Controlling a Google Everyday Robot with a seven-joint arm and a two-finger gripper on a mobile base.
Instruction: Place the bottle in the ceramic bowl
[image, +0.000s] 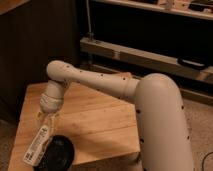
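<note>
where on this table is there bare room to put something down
Bare wood on the table lies right of the ceramic bowl, toward the right edge, and along the far edge behind the arm. The near-left corner is crowded: the bowl, and the pincer holding the tilted bottle just over it.

White arm bent at elbow, reaching down-left, end effector (46, 120) pointing downward, low at left

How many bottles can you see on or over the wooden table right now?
1. The bottle hangs tilted from the gripper over the table's front left corner, its lower end at the left rim of the ceramic bowl. The arm could hide others.
</note>
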